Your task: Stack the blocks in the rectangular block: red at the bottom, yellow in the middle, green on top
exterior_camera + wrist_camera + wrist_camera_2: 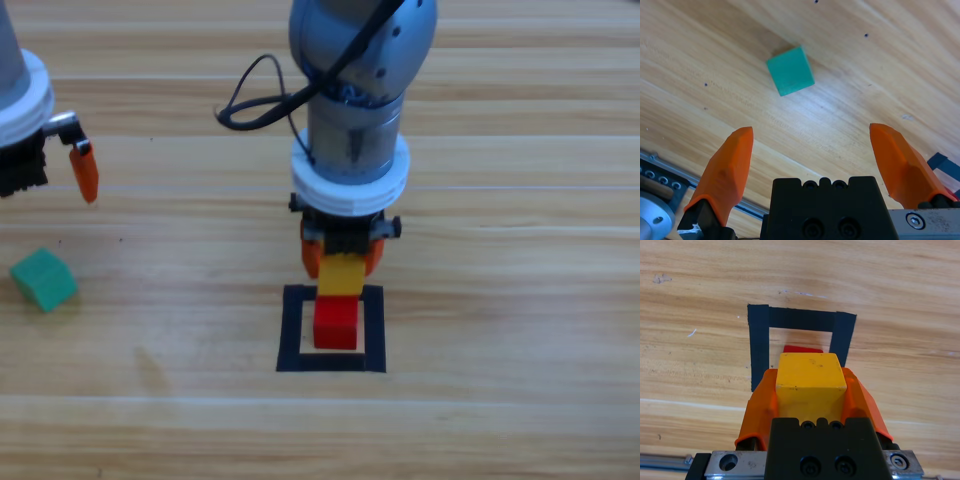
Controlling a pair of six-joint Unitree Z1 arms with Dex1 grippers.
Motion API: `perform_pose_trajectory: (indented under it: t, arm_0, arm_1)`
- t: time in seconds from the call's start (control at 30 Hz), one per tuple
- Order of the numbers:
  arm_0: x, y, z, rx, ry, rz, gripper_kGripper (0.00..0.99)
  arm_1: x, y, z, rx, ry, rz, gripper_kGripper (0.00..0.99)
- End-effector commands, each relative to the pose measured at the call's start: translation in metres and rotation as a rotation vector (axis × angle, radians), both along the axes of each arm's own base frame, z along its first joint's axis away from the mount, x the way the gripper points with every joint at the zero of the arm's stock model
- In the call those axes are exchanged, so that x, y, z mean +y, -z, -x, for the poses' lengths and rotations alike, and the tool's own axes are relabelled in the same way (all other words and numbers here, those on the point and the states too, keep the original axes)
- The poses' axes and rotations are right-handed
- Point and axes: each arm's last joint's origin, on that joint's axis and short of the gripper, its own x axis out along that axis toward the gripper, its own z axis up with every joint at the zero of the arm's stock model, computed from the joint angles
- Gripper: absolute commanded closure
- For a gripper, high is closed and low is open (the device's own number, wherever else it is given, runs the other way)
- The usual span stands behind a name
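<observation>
3 cubes, yellow (341, 275) in R claw (811, 390), red (336, 324) below, green (44, 279) apart

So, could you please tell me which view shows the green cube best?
The left wrist view: the green cube lies large and unobstructed on the table beyond the open left gripper. The high view shows it small near the left edge; the right wrist view misses it.

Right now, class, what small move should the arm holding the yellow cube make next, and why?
Probably move forward a little, still holding it. The right gripper is shut on the yellow cube just short of the red cube, which sits inside the tape square; yellow seems not yet set down squarely.
</observation>
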Motion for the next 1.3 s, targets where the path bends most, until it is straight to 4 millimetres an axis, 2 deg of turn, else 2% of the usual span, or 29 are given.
perform_pose_trajectory:
  t: [0.03, 0.17, 0.3, 0.47, 0.63, 0.97, 1.3]
  arm_0:
    - [0.011, 0.048, -0.018, 0.154, -0.104, -0.011, 0.016]
    - [0.019, 0.070, -0.018, 0.187, -0.187, 0.015, 0.021]
    - [0.036, 0.079, -0.011, 0.171, -0.265, 0.053, 0.021]
    - [0.053, 0.080, -0.015, 0.155, -0.304, 0.090, 0.028]
    - [0.060, 0.079, -0.013, 0.130, -0.325, 0.129, 0.024]
    - [0.062, 0.079, 0.004, 0.059, -0.375, 0.151, 0.014]
    - [0.052, 0.088, 0.006, 0.027, -0.391, 0.109, 0.014]
  arm_1:
    - [0.023, 0.036, 0.015, 0.039, -0.014, 0.041, 0.804]
    - [0.024, 0.038, 0.016, 0.039, 0.000, 0.043, 0.804]
    - [0.025, 0.038, 0.017, 0.038, 0.009, 0.045, 0.804]
    - [0.023, 0.041, 0.018, 0.045, 0.026, 0.060, 0.804]
    - [0.021, 0.043, 0.018, 0.049, 0.036, 0.075, 0.804]
    - [0.019, 0.046, 0.020, 0.058, 0.040, 0.093, 0.804]
    - [0.018, 0.048, 0.021, 0.064, 0.050, 0.105, 0.804]
